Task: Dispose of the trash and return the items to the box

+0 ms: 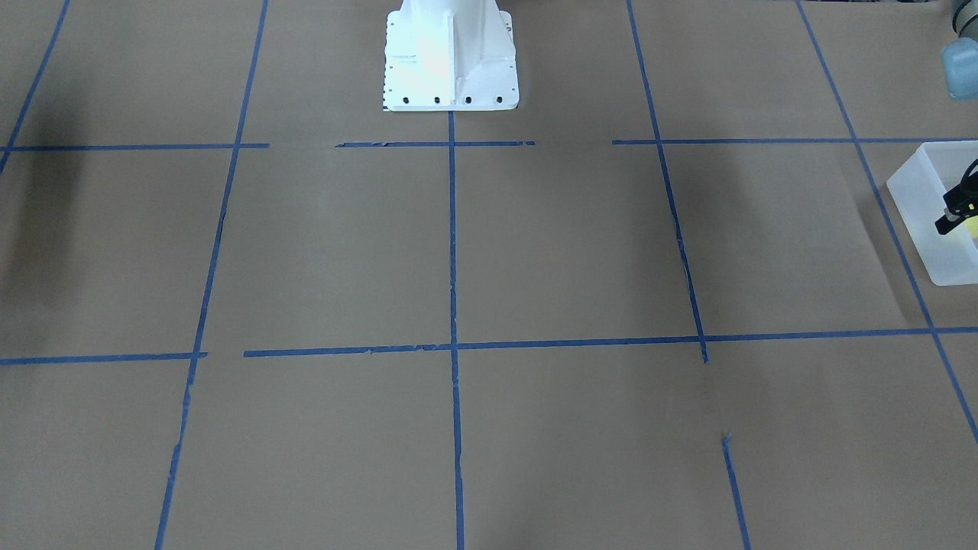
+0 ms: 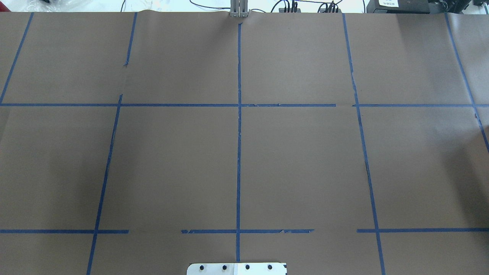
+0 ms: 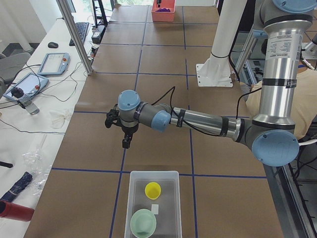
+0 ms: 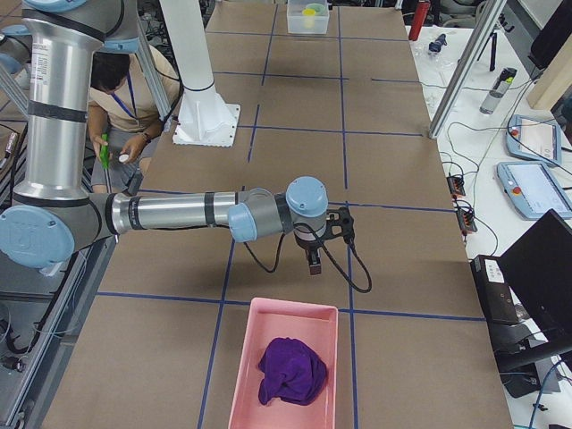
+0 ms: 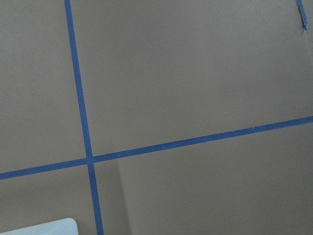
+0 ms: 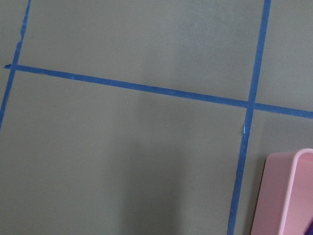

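Yellow cup [image 3: 152,190] and mint-green bowl [image 3: 143,222] sit in the frosted bin [image 3: 168,196], lower centre. Left gripper [image 3: 126,144] hangs just beyond it, right gripper [image 4: 315,265] near the pink bin [image 4: 281,322]; both are wide open. A low swing could clip either rim

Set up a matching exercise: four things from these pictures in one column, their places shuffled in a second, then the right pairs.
Things:
1. yellow cup
2. purple cloth
3. mint-green bowl
4. left gripper

Places:
A. in the pink bin
B. over the bare table, outside both bins
C. in the white box, at the end nearer the left gripper
D. in the white box, at the end farther from the left gripper

Pairs: 1-C, 2-A, 3-D, 4-B.
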Controlling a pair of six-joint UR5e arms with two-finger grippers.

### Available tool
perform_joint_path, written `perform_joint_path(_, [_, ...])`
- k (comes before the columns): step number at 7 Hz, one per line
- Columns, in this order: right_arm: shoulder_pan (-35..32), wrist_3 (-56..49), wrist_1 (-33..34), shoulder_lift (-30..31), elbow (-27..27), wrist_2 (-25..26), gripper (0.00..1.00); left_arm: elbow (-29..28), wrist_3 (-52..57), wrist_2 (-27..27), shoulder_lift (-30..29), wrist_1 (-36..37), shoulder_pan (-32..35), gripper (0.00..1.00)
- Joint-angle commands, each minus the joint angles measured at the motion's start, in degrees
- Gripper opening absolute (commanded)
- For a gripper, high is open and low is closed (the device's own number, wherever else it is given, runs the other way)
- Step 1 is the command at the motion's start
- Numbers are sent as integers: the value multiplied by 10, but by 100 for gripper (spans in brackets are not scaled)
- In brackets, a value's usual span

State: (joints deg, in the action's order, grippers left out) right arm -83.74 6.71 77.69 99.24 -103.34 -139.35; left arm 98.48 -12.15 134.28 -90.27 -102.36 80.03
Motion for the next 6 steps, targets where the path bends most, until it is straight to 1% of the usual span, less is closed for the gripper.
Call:
perform_joint_path(1, [2,2,-9,13,2,4,100,21,-2,0,35,-11,0,100])
perform_joint_path(3, [3,5,-3,3,0,-3,100,30,-1,2,57,-15,1,100])
perform_joint_path(4, [30,5,3,8,-7,-4,100,21,10,5,54,-12,3,100])
perform_joint_path(5, [51,4,37,6,-13,2,100,15,64,46,57,-8,7,100])
perform_joint_path(6, [51,-1,64,-5,-15,8,100,13,102,60,62,0,8,100])
